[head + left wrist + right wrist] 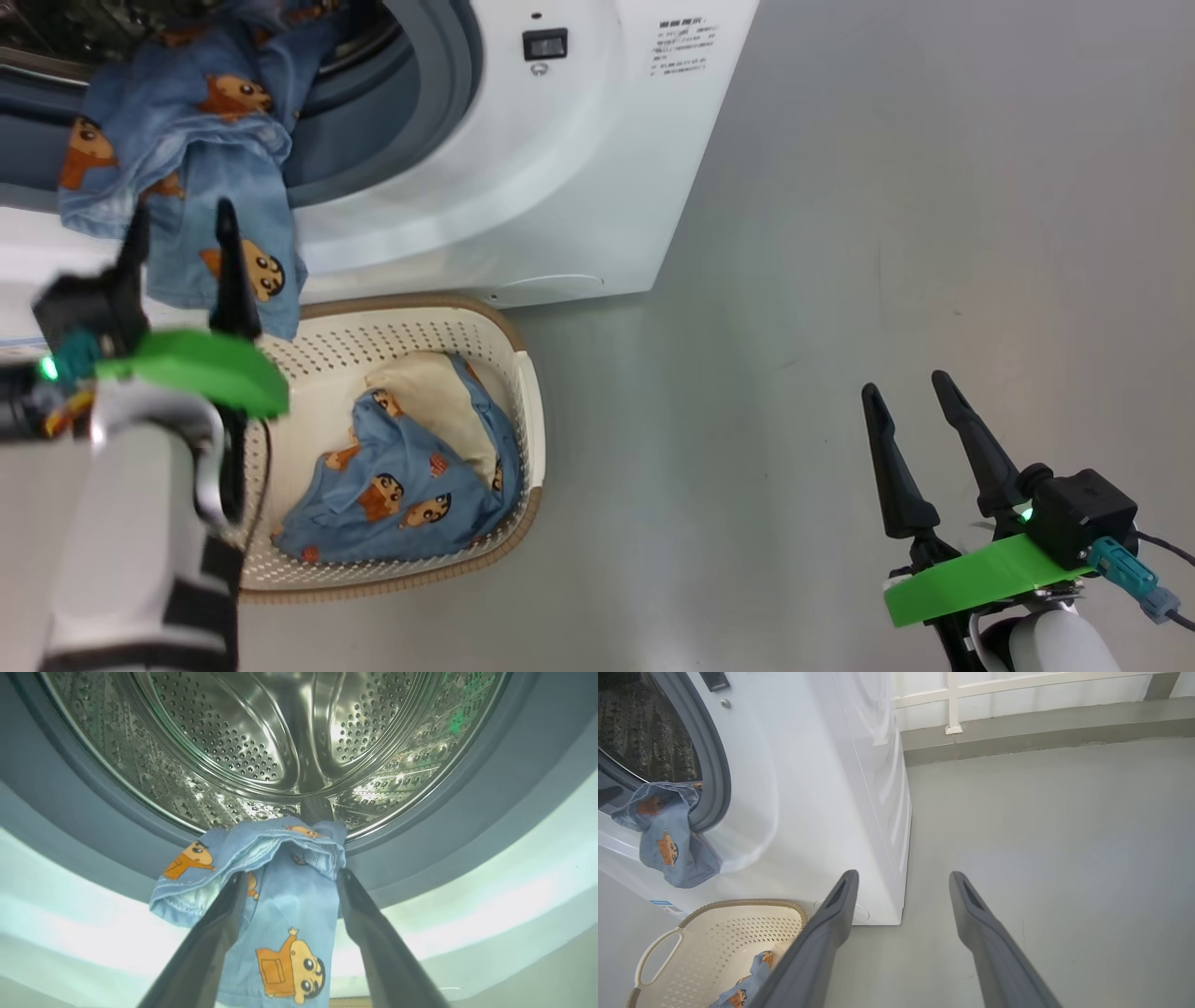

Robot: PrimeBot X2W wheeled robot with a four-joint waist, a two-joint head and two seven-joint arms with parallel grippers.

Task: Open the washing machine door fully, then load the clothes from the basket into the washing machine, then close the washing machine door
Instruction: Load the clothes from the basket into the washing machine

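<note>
The white washing machine (523,187) stands with its mouth uncovered; its door is out of view. A light blue garment (187,121) printed with orange figures hangs over the grey gasket (70,821), one end at the lip of the steel drum (261,732). My left gripper (182,210) is open just in front of that garment (280,896), which hangs between the spread fingers. Below, the cream basket (527,392) holds more blue clothes (401,485) and a cream piece (420,392). My right gripper (904,385) is open over bare floor, holding nothing.
Grey floor (887,187) stretches to the right of the machine. In the right wrist view a low grey kerb and a white rail (952,704) run along the far wall. The basket (738,903) sits tight against the machine's front, by a small blue label (661,903).
</note>
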